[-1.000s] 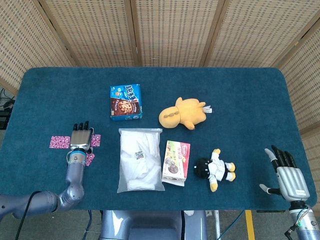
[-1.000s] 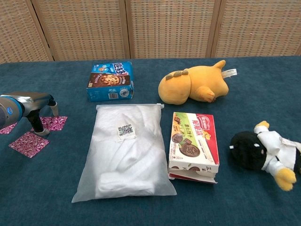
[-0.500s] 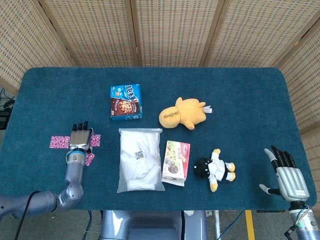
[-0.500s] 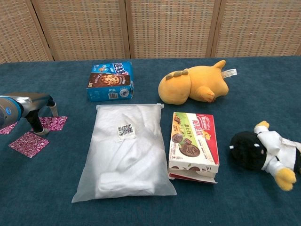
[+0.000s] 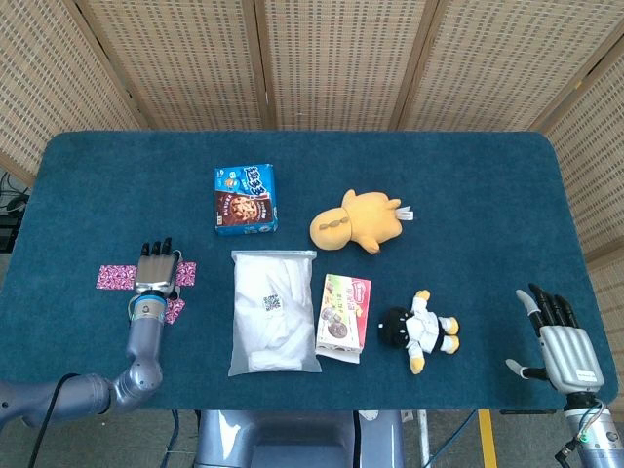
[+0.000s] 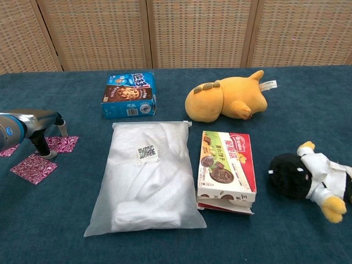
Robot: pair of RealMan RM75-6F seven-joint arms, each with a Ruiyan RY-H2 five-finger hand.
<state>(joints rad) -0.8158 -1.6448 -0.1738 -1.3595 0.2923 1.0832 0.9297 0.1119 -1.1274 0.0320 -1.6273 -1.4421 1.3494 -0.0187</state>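
Biggest thing going on here is the blue table (image 5: 468, 166), which the head view is showing edge to edge while the chest view is only catching the middle of it. Sitting in the centre is a white plastic bag (image 5: 274, 310) with a small label, and just right of it, touching or nearly so, a red and green biscuit box (image 5: 343, 317); the chest view is showing a second flap or box peeking out under its near end, which you can't make out from above. Behind those, a yellow plush (image 5: 356, 221) is lying on its side near a blue cookie box (image 5: 245, 199). A black and white plush doll (image 5: 419, 330) is lying right of the biscuit box. Over on the left, the left hand (image 5: 156, 269) is hovering low over some pink patterned packets (image 6: 33, 168), fingers pointing down with the tips right at them; the chest view is showing nothing actually held, so it's empty with fingers apart. The right hand (image 5: 561, 341) is only showing in the head view, at the near right corner, fingers spread and holding nothing.
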